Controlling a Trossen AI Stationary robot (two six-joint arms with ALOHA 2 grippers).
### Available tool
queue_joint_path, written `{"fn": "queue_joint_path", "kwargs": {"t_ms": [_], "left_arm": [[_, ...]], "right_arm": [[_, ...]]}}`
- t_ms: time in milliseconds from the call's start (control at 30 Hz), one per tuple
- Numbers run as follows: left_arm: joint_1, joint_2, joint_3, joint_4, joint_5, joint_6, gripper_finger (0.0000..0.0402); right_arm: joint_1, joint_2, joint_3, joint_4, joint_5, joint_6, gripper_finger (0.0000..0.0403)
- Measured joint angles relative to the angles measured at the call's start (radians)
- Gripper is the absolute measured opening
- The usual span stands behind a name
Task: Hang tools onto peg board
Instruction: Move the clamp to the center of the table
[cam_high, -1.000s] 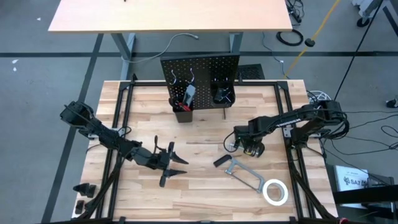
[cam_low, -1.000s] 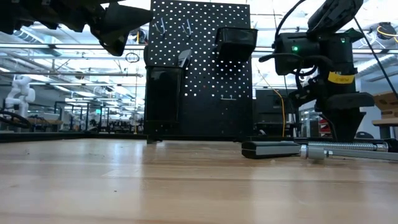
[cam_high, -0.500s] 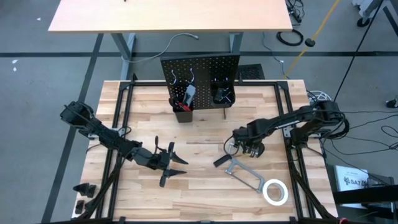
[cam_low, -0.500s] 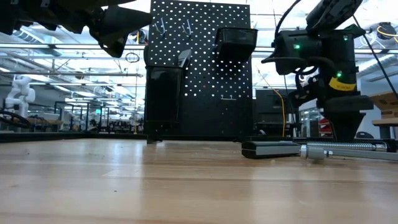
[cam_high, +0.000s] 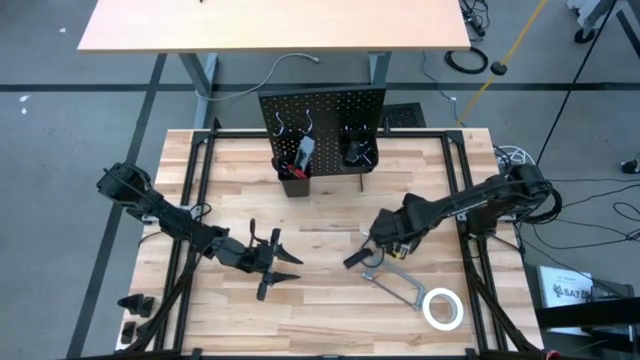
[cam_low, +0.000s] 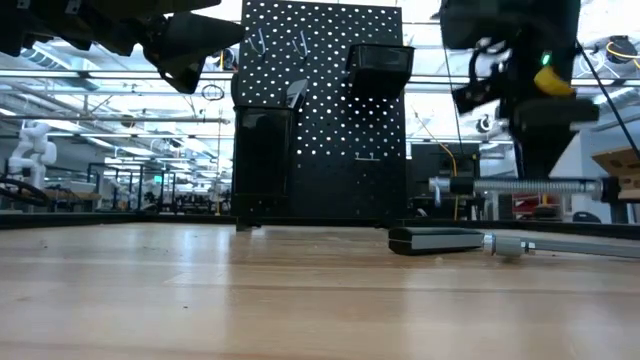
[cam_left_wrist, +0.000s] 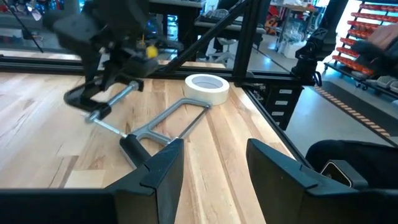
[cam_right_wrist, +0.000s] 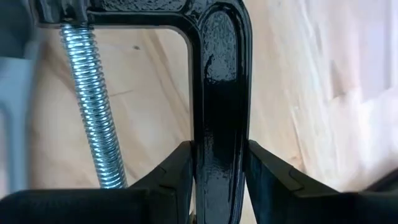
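Note:
The black C-clamp (cam_right_wrist: 219, 74) with its silver screw (cam_right_wrist: 93, 118) is in my right gripper (cam_high: 383, 248), which is shut on it above the table's middle right. In the low view the screw (cam_low: 520, 186) hangs level above the table. The grey hacksaw (cam_high: 395, 282) lies flat on the table just near of the gripper, and the white tape roll (cam_high: 443, 308) lies flat beyond it, near the front right. The peg board (cam_high: 322, 115) stands upright at the far edge. My left gripper (cam_high: 272, 262) is open and empty, near the table's middle left. My right gripper pinches the C-clamp's straight black spine (cam_right_wrist: 221, 140) between its two fingers, one on each side. The fingers lie along the spine, with the screw running beside it. The clamp is lifted clear of the table, its screw about level.
Two black bins hang on the peg board's front: the left one (cam_high: 293, 178) holds red-handled tools, the right one (cam_high: 357, 152) holds dark items. Silver hooks (cam_high: 283, 126) stick out above them. Bare wood lies between the arms and the board.
My right gripper has gone a little toward the table's left and near edge and up. The C-clamp has come up with it: its screw, earlier low by the tabletop, now hangs level and clear above the hacksaw, which has stayed in place.

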Motion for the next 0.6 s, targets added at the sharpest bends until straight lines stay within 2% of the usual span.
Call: {"fn": "queue_joint_path", "kwargs": {"t_ms": [367, 600], "left_arm": [[0.000, 0.000, 0.000, -0.026, -0.002, -0.026, 0.0177], [0.000, 0.000, 0.000, -0.026, -0.004, -0.026, 0.0177]], "right_arm": [[0.184, -0.003, 0.203, -0.090, 0.144, 0.120, 0.0109], [0.241, -0.004, 0.268, -0.089, 0.195, 0.144, 0.0109]]}}
